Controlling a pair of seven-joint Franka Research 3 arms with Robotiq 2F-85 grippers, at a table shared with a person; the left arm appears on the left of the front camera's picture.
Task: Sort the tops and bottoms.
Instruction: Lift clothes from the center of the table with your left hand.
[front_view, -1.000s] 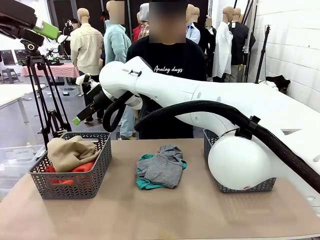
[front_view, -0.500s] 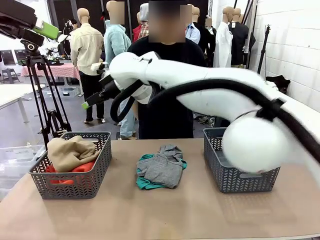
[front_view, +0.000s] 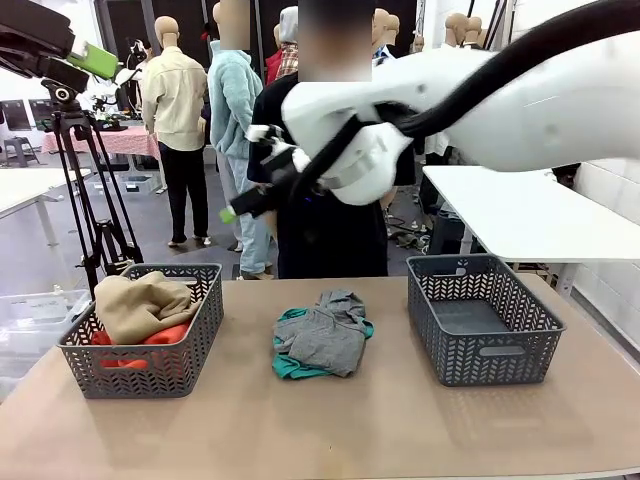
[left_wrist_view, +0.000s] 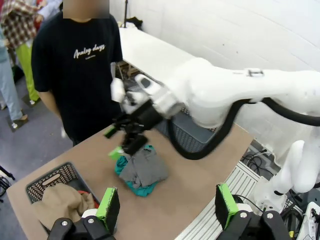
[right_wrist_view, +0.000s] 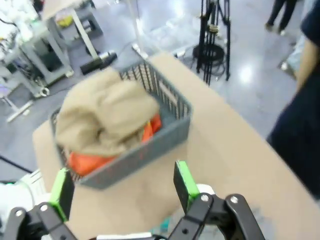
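Note:
A grey top (front_view: 325, 335) lies crumpled on a teal top (front_view: 288, 368) at the table's middle. In the left basket (front_view: 190, 345) a tan top (front_view: 140, 303) rests over an orange-red top (front_view: 165, 335). My right gripper (front_view: 235, 210) hangs open and empty in the air above the table, between the left basket and the pile. Its wrist view looks down between its fingers (right_wrist_view: 184, 182) at the tan top (right_wrist_view: 105, 117) and orange-red top (right_wrist_view: 87, 161). My left gripper (left_wrist_view: 167, 207) is open and empty, high over the table's left side, far above the grey top (left_wrist_view: 145, 169).
An empty grey basket (front_view: 485, 350) stands at the table's right. A person in a black T-shirt (front_view: 345, 225) stands at the far edge behind the pile. A camera tripod (front_view: 85, 190) stands beyond the left corner. Bare tabletop (front_view: 330, 430) lies along the front.
My right arm has swung up and to the right, away from above the left basket, carrying its open gripper toward the middle. The right basket has come into full sight. The clothes have not moved.

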